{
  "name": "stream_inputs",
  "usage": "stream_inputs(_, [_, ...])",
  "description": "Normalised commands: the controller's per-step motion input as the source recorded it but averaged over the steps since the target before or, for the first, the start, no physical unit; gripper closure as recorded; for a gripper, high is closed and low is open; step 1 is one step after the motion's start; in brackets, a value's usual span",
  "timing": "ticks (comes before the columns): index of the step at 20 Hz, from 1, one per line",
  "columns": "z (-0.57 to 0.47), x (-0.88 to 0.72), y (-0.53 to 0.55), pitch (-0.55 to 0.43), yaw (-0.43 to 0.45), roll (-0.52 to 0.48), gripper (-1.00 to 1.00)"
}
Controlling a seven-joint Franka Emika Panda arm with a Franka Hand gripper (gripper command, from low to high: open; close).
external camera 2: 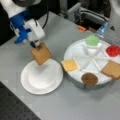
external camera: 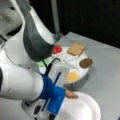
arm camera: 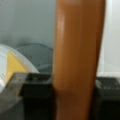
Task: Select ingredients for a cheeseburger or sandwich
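Glossy white plate, seemingly plastic bread slice

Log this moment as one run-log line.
gripper: shut on bread slice | position: above white plate | tray: second bread slice, cheese, patty, lettuce, tomato

One brown bread slice hangs tilted above the white plate; lettuce, tomato, cheese, patty and second slice lie in the tray on the right.

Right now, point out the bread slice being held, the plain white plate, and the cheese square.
Held bread slice (external camera 2: 41, 53), a front view, centre of its face, above the plate.
White plate (external camera 2: 30, 86), a front view, bare rim at lower left.
Cheese square (external camera 2: 69, 65), a front view, middle, in its tray compartment.
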Motion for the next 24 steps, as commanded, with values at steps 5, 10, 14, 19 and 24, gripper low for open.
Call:
stream_inputs(5, [-0.29,0.43,-0.21,0.015,0.241,0.188,1.0])
stream_inputs(10, [-0.47,0.35,-0.09,-0.024,0.153,0.164,1.0])
stream_inputs(14, [-0.3,0.29,-0.09,-0.089,0.13,0.23,1.0])
stream_inputs(19, [-0.12,0.22,-0.14,-0.108,0.095,0.247,1.0])
stream_inputs(24, [-0.02,0.21,-0.15,-0.093,0.074,0.246,1.0])
